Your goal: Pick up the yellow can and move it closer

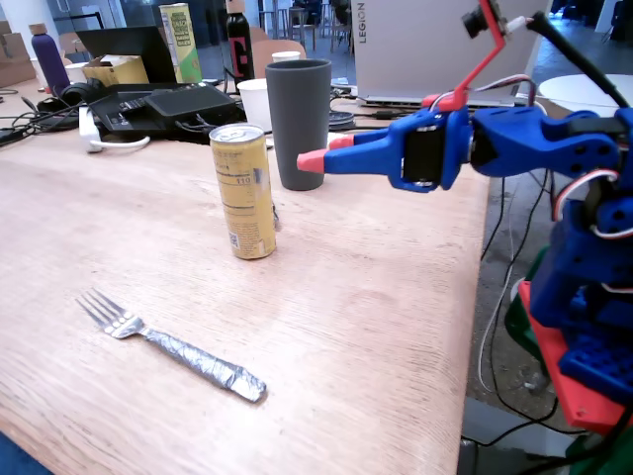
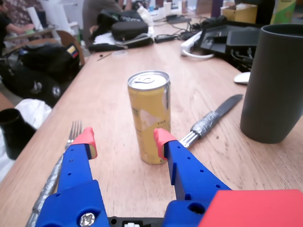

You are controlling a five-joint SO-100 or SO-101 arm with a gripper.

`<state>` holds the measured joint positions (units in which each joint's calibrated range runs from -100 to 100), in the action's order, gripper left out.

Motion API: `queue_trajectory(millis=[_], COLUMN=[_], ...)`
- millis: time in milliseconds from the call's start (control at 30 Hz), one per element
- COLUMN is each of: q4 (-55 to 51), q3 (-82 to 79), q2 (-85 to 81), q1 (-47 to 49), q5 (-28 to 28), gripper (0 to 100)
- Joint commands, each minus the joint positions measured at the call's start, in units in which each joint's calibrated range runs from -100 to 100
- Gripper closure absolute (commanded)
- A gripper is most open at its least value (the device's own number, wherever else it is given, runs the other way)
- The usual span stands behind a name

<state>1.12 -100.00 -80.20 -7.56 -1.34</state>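
- We find the tall slim golden-yellow metal can point(image 1: 243, 191) upright on the pale wooden table point(image 1: 376, 327), near the middle of the fixed view, resting on its base and free of contact
- We read the blue two-finger gripper with red tips point(image 2: 124, 138) as open wide with nothing held; in the wrist view the right red tip overlaps the can's lower edge, but we cannot tell whether it touches
- In the fixed view the gripper point(image 1: 312, 160) hangs level above the table, to the right of the can and in front of the dark grey tumbler point(image 1: 299, 124), so we judge the approach as not yet closed
- We judge the level pose suits a side grasp around the can's body, and the jaw gap looks wider than the can
- The can sits off centre toward the right finger, so we advise shifting sideways before closing
- The tumbler stands just behind and right of the can; a foil-wrapped knife point(image 2: 214, 116) lies between them in the wrist view
- A foil-handled fork point(image 1: 173, 344) lies nearer the front edge, left of the direct path
- We see bare table in front of the can, giving open room to bring it closer
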Motion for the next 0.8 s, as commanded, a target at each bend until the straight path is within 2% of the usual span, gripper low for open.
queue_trajectory(millis=[0,633,767], q4=[-40.61,-40.61,-40.61], q3=[0.38,0.47,5.95], q2=[-17.14,-16.71,-5.31], q1=[0.96,0.29,-0.56], q5=[-1.27,-1.27,-1.27], gripper=[20,20,20])
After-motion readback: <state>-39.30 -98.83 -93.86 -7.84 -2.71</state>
